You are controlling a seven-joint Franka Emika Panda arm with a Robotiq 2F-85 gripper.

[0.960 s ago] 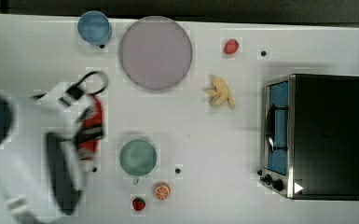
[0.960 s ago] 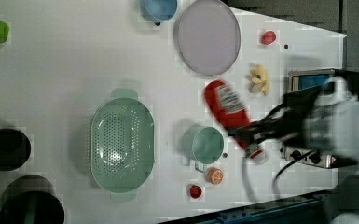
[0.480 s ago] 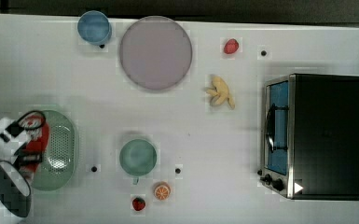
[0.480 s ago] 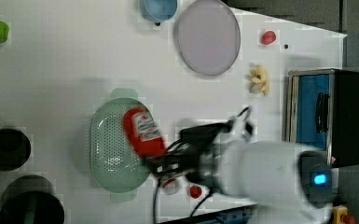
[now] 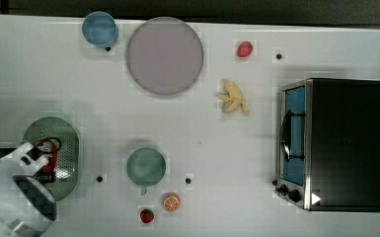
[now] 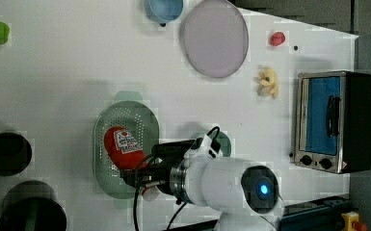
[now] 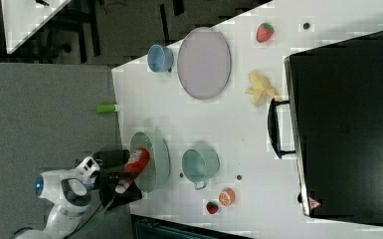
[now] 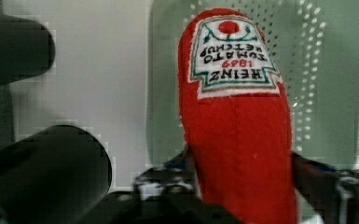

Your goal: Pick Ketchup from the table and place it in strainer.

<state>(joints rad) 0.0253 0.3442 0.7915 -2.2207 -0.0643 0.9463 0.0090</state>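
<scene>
While the arm reaches low over the strainer, its gripper flanks the ketchup, grip uncertain.

In the left view, the ketchup bottle lies in the strainer on the tabletop; a cup stands to the left view's right, toaster oven beyond
</scene>
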